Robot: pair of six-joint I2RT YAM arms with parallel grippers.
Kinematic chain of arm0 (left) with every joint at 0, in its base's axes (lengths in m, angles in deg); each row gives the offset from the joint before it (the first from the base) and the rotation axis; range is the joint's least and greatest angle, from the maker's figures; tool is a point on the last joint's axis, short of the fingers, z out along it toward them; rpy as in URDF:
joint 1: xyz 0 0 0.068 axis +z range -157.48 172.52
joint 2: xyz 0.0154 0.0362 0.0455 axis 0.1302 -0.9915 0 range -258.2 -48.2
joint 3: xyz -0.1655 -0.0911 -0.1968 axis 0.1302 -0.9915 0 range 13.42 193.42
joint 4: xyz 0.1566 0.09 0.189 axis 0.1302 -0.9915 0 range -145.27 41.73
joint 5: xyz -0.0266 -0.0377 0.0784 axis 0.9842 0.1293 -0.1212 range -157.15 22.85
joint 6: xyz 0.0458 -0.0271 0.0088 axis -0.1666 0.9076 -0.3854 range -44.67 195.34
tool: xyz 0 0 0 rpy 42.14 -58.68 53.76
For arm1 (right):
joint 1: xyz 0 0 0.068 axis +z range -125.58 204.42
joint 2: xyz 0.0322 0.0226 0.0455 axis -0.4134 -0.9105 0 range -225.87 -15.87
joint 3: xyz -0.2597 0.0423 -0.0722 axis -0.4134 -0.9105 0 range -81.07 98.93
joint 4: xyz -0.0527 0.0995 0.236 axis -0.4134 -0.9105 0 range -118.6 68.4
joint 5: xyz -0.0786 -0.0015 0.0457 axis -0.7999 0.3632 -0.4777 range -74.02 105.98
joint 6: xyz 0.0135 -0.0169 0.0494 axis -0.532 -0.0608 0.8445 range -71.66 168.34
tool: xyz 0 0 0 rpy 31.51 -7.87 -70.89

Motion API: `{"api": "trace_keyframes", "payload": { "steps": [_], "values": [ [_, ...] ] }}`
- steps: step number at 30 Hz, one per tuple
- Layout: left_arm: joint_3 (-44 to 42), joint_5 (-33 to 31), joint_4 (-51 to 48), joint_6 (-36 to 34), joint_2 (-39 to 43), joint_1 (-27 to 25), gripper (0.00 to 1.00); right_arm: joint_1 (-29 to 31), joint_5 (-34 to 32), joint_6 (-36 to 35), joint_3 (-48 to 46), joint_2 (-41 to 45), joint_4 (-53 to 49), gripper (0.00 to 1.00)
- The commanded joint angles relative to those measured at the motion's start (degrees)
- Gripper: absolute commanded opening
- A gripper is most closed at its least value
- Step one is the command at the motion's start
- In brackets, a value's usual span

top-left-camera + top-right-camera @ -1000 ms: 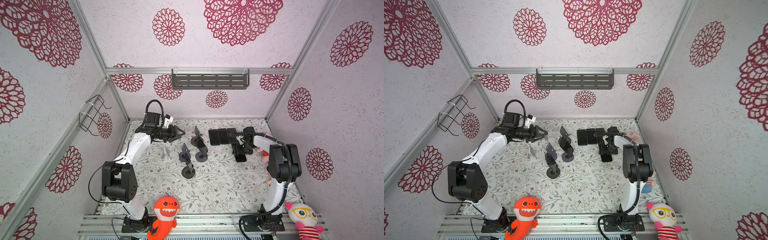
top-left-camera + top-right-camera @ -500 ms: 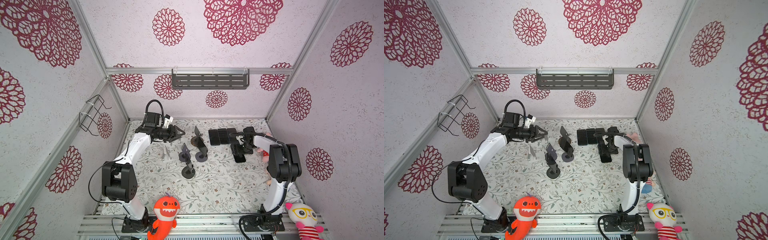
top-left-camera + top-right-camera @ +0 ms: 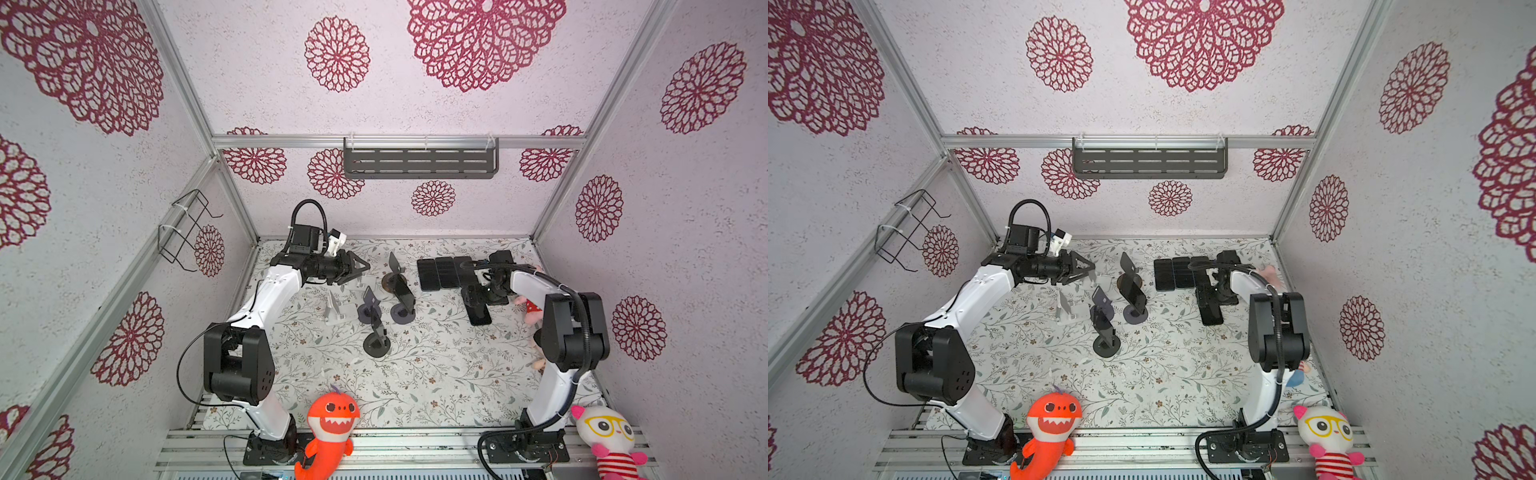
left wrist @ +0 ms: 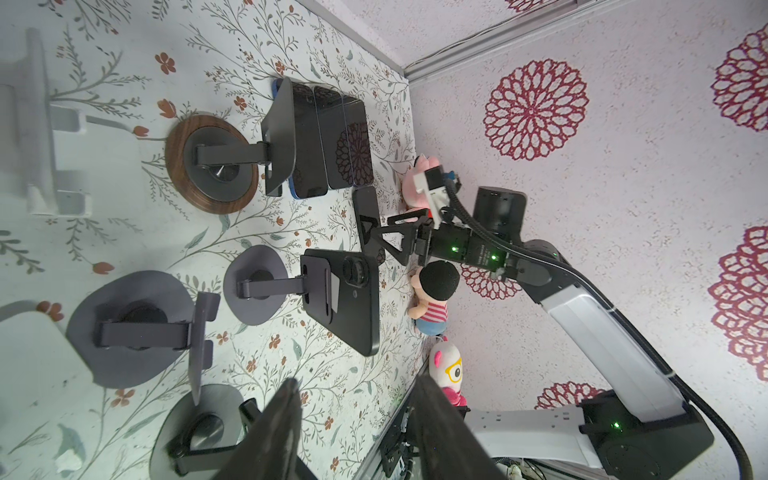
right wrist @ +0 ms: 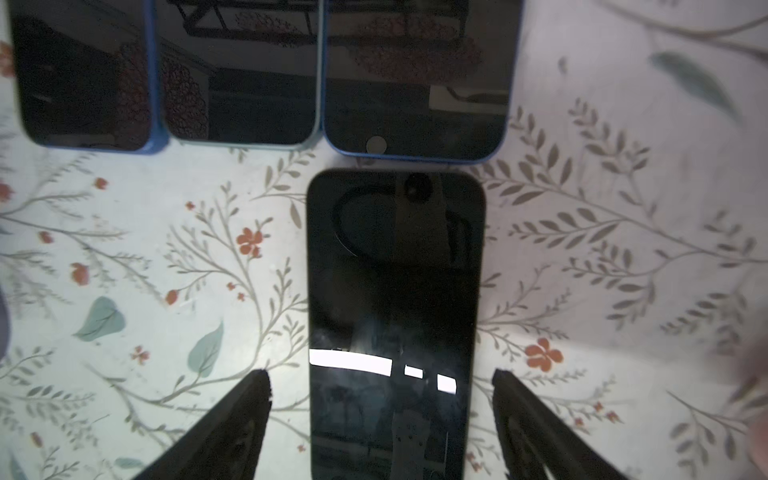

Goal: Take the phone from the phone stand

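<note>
Right gripper (image 5: 380,376) has spread wider than a second ago: released, both fingers clear of the phone (image 5: 395,270), which lies flat on the table (image 5: 166,257) just below three other phones (image 5: 245,83). Best lift straight up now, so neither finger drags it. Left gripper (image 3: 360,272) hangs open and empty by the stands (image 3: 376,347).

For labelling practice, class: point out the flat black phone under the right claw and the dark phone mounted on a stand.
Flat black glass phone (image 5: 395,316): right wrist view, middle of its screen.
Dark rectangular stand-mounted phone (image 4: 357,316): left wrist view, its back panel.
</note>
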Motion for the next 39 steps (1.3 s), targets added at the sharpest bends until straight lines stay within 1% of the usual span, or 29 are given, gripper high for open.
{"api": "trace_keyframes", "payload": {
  "steps": [1, 5, 7, 8, 11, 13, 16, 19, 24, 27, 30, 34, 37, 39],
  "values": [
    [2.2, -3.1, -2.9, -3.0, 1.3, 0.1, 0.48, -0.3, 0.4, 1.6, 0.0, 7.8, 1.3, 0.87],
    [4.6, -10.9, -9.6, -7.5, 1.2, -1.0, 0.52, -0.1, -2.3, 4.0, -2.4, 14.1, -0.2, 0.9],
    [3.3, -13.8, -9.9, -7.1, 2.3, -1.4, 0.54, -0.1, -4.3, 5.6, -5.0, 18.4, -0.1, 0.91],
    [2.2, -15.6, -9.4, -6.5, 3.4, -1.7, 0.55, -0.1, -4.2, 6.2, -6.2, 20.3, 0.3, 0.91],
    [-0.4, -24.8, -9.1, -4.5, 7.8, -3.9, 0.57, 0.1, -3.5, 8.6, -10.1, 26.2, 1.2, 0.91],
    [-1.7, -31.2, -9.5, -3.5, 10.7, -6.8, 0.59, 0.6, -3.7, 10.1, -12.6, 29.4, 1.7, 0.91],
    [-1.6, -39.4, -12.5, -1.9, 13.4, -11.8, 0.61, 1.2, -5.3, 11.4, -16.3, 33.5, 2.8, 0.9],
    [-2.5, -45.1, -15.0, 1.5, 15.6, -16.7, 0.63, 1.2, -6.0, 12.4, -18.9, 36.3, 3.9, 0.91],
    [-5.6, -51.1, -17.4, 8.7, 17.8, -24.6, 0.69, 1.3, -6.9, 13.7, -21.7, 38.8, 6.0, 0.91],
    [-6.5, -52.0, -18.9, 12.4, 17.4, -28.4, 0.78, 1.4, -6.9, 14.3, -23.1, 39.7, 7.5, 0.93],
    [-7.1, -54.1, -19.4, 14.4, 16.1, -31.8, 0.8, 1.3, -8.0, 14.5, -24.8, 40.8, 8.5, 0.93],
    [-7.4, -55.6, -19.5, 15.5, 14.3, -33.3, 0.79, 1.4, -8.3, 14.2, -26.1, 41.5, 9.4, 0.94],
    [-8.5, -55.4, -18.2, 14.5, 13.4, -33.4, 0.78, 1.3, -8.0, 14.0, -26.4, 41.6, 9.5, 0.94],
    [-8.9, -55.3, -17.4, 14.3, 13.0, -33.3, 0.75, 1.4, -8.1, 13.8, -27.1, 42.2, 9.9, 0.94]
  ]
}}
